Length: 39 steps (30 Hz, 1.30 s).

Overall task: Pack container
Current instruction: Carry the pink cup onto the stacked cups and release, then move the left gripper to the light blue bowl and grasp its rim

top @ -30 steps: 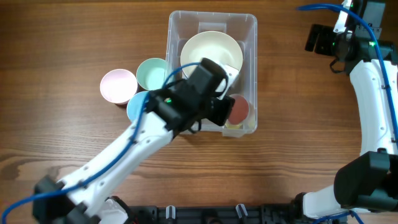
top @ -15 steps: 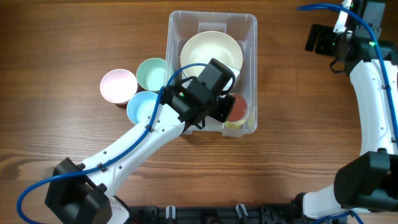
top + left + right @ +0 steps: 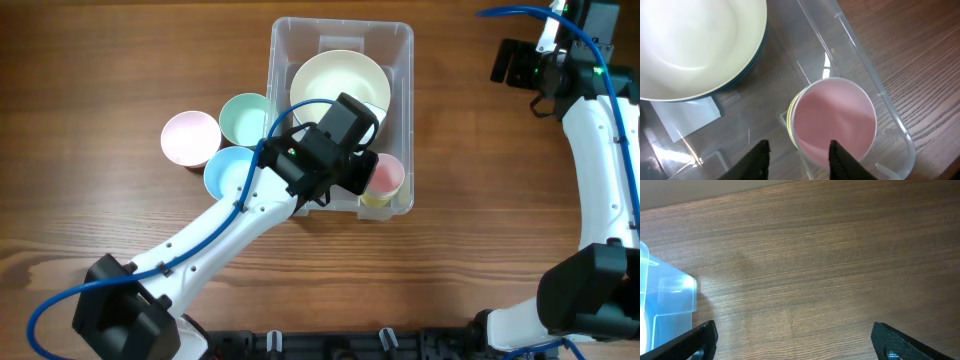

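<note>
Pink cup (image 3: 835, 122) sits in the container's (image 3: 278, 70) near corner directly beneath the left end effector (image 3: 799, 148), whose parted fingers grip nothing; the right arm (image 3: 600, 150) is farther.

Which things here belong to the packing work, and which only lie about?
Job: container, cream bowl, packed pink cup; probably also the loose pink cup, green cup, blue cup.
Lying about: nothing else seen on the table.
</note>
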### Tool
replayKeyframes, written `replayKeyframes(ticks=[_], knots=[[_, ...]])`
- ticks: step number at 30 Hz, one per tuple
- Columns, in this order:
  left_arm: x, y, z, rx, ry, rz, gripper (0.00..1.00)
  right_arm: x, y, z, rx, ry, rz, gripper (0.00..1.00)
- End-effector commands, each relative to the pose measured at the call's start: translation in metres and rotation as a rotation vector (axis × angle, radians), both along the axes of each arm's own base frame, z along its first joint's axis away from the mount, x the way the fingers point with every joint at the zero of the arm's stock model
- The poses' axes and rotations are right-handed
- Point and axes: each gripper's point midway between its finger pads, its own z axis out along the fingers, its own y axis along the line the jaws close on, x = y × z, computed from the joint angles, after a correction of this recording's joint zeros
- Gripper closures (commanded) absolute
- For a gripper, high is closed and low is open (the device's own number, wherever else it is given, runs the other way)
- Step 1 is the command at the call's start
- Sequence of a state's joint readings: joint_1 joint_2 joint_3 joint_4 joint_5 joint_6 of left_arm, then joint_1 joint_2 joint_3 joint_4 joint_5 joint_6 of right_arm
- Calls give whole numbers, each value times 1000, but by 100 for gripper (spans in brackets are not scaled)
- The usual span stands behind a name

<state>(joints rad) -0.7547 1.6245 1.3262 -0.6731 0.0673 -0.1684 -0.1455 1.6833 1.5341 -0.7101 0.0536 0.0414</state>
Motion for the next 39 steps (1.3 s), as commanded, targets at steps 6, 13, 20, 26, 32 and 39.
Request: replayKeyframes(ticks=[6,13,20,26,32,39], knots=[[26,54,31,155,-191,185,56,2,-2,-3,-1,4,-17,0],[30,161,54,164,-118,590,51,2,-2,-3,-1,4,-17,0],[18,247,37,84,132,847,41,2,-2,-3,-1,4,-17,0],[9,272,-1,-42,320,933,30,2,-2,-3,0,3,-17,0],[2,284,-44,-109,392,979,31,2,-2,-3,-1,4,-17,0],[-12,280,-90,-125,425,978,34,2,-2,-3,0,4,-17,0]])
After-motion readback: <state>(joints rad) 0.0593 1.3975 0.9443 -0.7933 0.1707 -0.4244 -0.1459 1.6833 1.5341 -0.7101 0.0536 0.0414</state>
